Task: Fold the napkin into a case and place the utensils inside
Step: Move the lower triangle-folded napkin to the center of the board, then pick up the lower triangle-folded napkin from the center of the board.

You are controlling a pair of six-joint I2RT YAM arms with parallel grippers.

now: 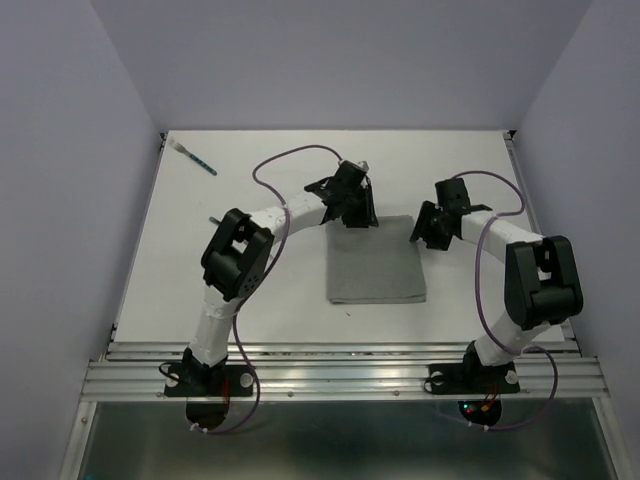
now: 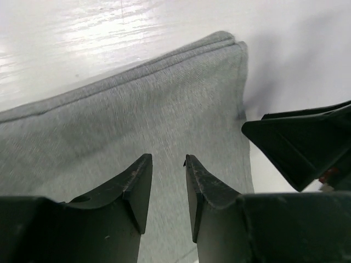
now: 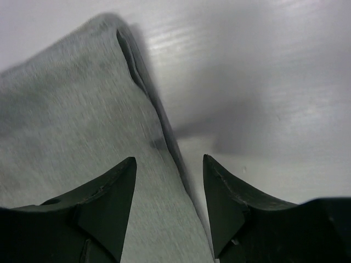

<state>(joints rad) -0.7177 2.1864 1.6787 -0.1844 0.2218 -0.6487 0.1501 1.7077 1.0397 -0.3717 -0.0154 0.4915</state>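
Observation:
The grey napkin (image 1: pixel 376 264) lies folded in layers on the white table, a rectangle in the middle. My left gripper (image 1: pixel 357 218) hovers over the middle of its far edge, jaws a little apart with nothing between them; in the left wrist view (image 2: pixel 167 160) the cloth (image 2: pixel 137 115) lies under the fingertips. My right gripper (image 1: pixel 424 236) is open at the far right corner; in the right wrist view (image 3: pixel 170 160) its jaws straddle the napkin's layered edge (image 3: pixel 164 137). One teal-handled utensil (image 1: pixel 201 160) lies at the far left. A second utensil is mostly hidden by the left arm.
The right gripper's fingers (image 2: pixel 299 142) show at the right of the left wrist view, close to the napkin's corner. A small grey tip (image 1: pixel 211 217) pokes out beside the left arm's elbow. The table's metal rail (image 1: pixel 340 370) runs along the near edge.

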